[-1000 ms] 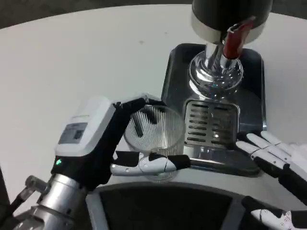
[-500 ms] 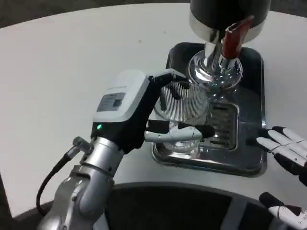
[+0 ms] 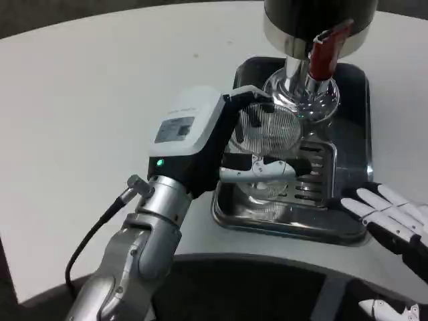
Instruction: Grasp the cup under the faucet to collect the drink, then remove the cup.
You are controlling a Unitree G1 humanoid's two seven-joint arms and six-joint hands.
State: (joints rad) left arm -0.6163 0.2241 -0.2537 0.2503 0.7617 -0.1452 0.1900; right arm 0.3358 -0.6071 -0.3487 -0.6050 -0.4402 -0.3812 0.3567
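**Cup Held at Dispenser, Left Hand Engaged**

Partly cut off by the top edge, the drink dispenser (image 3: 321, 20) showed only its dark lower body, chrome neck and a red faucet lever (image 3: 323, 53). The spout outlet itself could not be made out against the chrome reflections. The right hand (image 3: 394, 221) was cropped at the right edge, its fingers spread apart and holding nothing, just beside the metal tray (image 3: 348, 227).

The ribbed clear cup (image 3: 267, 144) sat within the left hand (image 3: 200, 140), over the tray beside the slotted drip grate (image 3: 314, 170) and close against the chrome neck. One white-and-black finger (image 3: 264, 170) wrapped across the cup's near side, and a dark fingertip curled over its far rim, so the cup was gripped between them. The hand's black palm was beside the cup's left wall.

Whether the cup contained any liquid could not be determined; its ribbed wall and the reflections behind it obscured the interior. The tray rested on the white table (image 3: 100, 100).
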